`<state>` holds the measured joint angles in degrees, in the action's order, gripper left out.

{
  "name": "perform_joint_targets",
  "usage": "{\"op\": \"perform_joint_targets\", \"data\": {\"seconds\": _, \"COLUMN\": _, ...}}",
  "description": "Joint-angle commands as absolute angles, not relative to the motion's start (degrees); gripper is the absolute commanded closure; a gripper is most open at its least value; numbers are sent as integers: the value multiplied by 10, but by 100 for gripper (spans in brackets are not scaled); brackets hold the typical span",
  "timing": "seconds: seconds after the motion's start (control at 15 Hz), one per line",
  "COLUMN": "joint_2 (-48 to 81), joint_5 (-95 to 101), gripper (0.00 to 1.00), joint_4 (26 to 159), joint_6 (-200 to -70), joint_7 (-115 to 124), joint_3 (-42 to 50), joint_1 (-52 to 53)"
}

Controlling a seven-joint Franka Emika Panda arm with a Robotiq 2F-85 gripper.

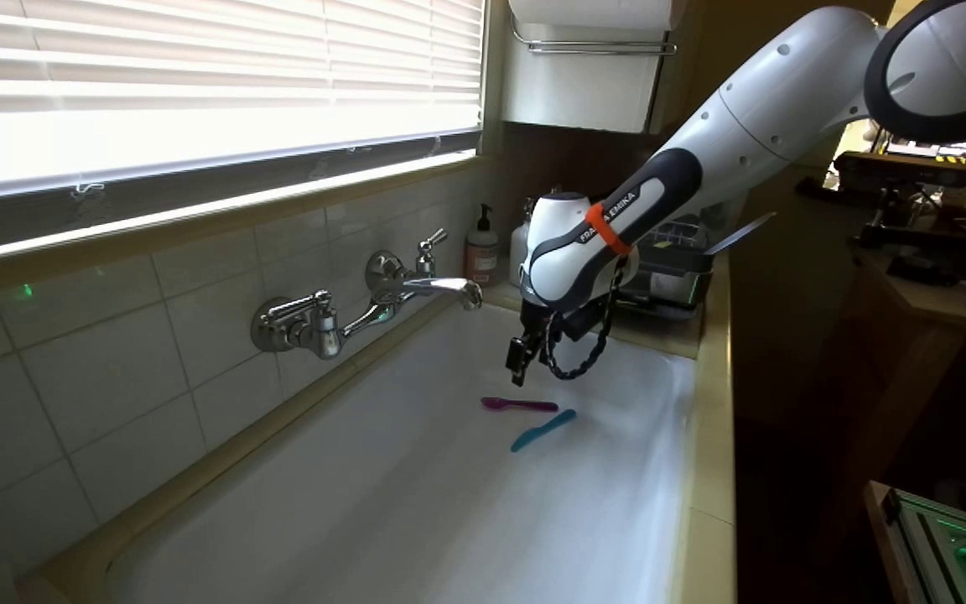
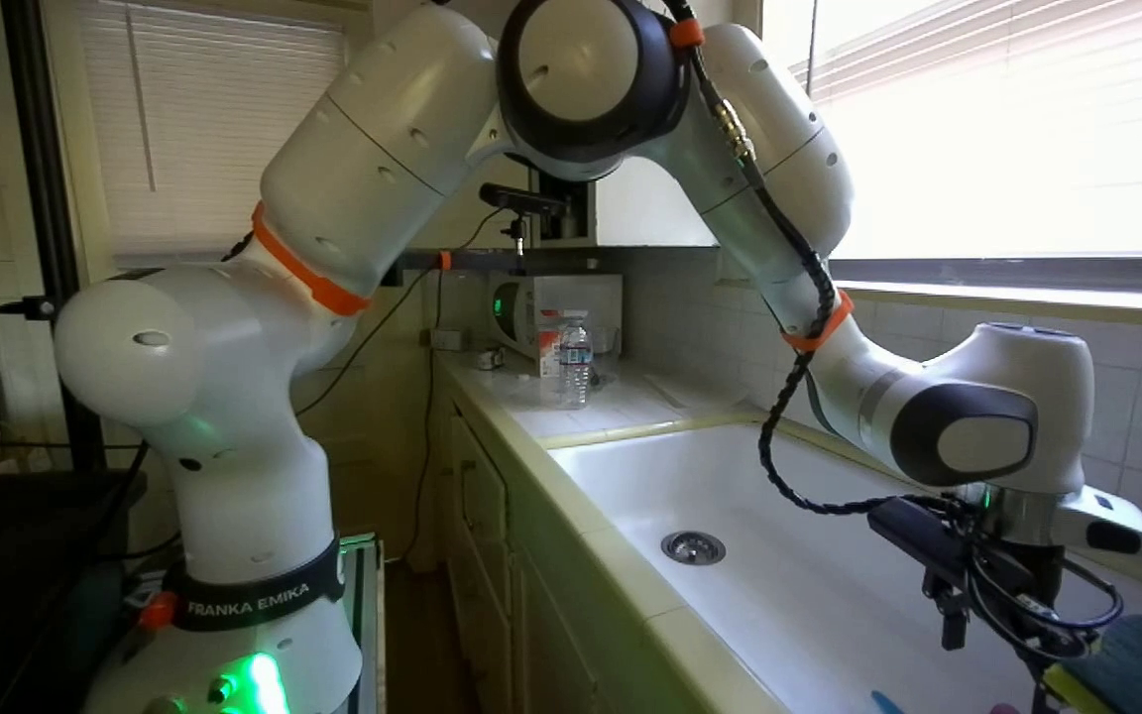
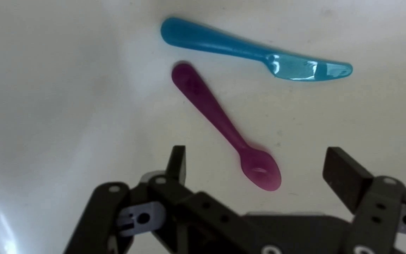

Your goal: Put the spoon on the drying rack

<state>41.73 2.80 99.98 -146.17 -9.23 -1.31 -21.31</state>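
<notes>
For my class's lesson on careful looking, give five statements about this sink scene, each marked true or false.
1. The purple spoon lies in the sink. True.
2. The spoon is being gripped. False: the gripper is open, holding nothing.
3. The blue knife lies apart from the spoon. True.
4. Water streams into the sink. False: none shows below the faucet spout.
5. In an exterior view, the arm partly hides the drying rack. True.
</notes>
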Motion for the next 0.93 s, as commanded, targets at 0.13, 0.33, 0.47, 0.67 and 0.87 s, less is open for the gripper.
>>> {"op": "perform_joint_targets", "data": {"seconds": 0.13, "joint_2": 402, "joint_5": 10, "gripper": 0, "joint_4": 1024, "joint_6": -1514, "joint_7": -135, "joint_3": -7, "joint_1": -204}}
{"op": "perform_joint_targets", "data": {"seconds": 0.33, "joint_2": 426, "joint_5": 12, "gripper": 0, "joint_4": 1007, "joint_6": -1555, "joint_7": -176, "joint_3": -18, "joint_1": -213}}
{"op": "perform_joint_targets", "data": {"seconds": 0.47, "joint_2": 433, "joint_5": 6, "gripper": 0, "joint_4": 1004, "joint_6": -1564, "joint_7": -199, "joint_3": -33, "joint_1": -223}}
{"op": "perform_joint_targets", "data": {"seconds": 0.67, "joint_2": 447, "joint_5": 3, "gripper": 0, "joint_4": 994, "joint_6": -1540, "joint_7": -220, "joint_3": -41, "joint_1": -226}}
{"op": "perform_joint_targets", "data": {"seconds": 0.87, "joint_2": 465, "joint_5": 1, "gripper": 0, "joint_4": 988, "joint_6": -1545, "joint_7": -247, "joint_3": -52, "joint_1": -234}}
